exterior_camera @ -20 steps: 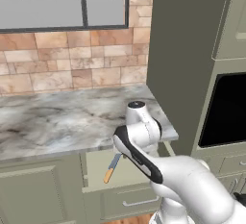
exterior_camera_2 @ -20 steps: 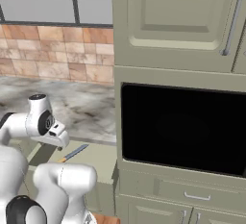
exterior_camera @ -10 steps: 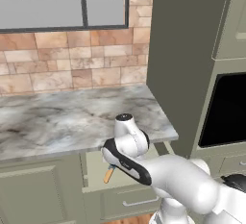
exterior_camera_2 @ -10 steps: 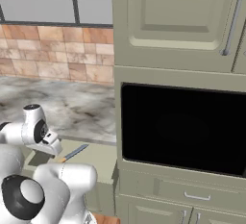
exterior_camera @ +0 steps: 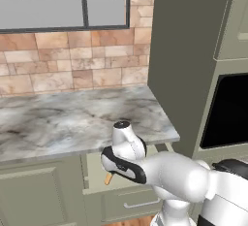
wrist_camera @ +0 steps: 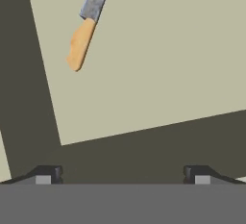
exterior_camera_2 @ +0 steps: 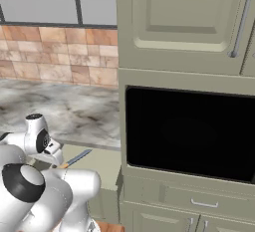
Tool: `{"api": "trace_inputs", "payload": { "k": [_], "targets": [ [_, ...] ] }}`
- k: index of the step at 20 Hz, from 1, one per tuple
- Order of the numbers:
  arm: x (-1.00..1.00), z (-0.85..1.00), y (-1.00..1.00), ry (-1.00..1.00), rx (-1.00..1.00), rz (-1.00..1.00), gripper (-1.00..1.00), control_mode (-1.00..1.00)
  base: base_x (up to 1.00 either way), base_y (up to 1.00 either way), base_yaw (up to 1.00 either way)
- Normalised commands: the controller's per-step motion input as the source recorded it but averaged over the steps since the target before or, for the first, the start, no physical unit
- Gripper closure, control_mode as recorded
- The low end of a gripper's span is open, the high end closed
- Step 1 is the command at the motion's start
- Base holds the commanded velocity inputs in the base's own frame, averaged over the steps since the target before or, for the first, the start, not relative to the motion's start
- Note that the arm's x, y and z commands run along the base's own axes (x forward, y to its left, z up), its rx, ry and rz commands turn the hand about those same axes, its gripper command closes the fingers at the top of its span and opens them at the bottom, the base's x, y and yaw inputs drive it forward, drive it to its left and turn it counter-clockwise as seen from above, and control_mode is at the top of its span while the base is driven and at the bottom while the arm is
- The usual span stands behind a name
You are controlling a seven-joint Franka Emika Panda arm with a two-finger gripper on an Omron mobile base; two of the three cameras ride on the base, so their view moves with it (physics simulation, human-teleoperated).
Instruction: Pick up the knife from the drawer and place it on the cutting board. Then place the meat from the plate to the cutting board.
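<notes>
Over drawer (wrist_camera: 158, 64) | claw (wrist_camera: 122, 175) spread wide, apparently empty | knife (wrist_camera: 86, 23) apart

Knife (wrist_camera: 85, 23) with grey-blue blade and tan-orange handle, drawer (wrist_camera: 158, 64) plain cream inside, grey-and-white veined marble counter (exterior_camera: 72, 121), tan and brown brick-pattern backsplash (exterior_camera: 72, 67), pale sage-green cabinets (exterior_camera_2: 184, 22), black oven window (exterior_camera_2: 189, 134)
</notes>
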Motion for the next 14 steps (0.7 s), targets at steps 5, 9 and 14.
{"api": "trace_inputs", "payload": {
  "k": [5, 9, 14],
  "targets": [
    [0.11, -0.19, 0.00, 0.00, 0.00, -0.01, -1.00, -1.00, 0.00, 0.00, 0.00],
    [0.18, -0.14, 0.00, 0.00, 0.02, 0.00, -1.00, -1.00, 0.00, 0.00, 0.00],
    [0.15, -0.06, 0.00, 0.00, 0.04, 0.00, -1.00, -1.00, 0.00, 0.00, 0.00]
  ]
}}
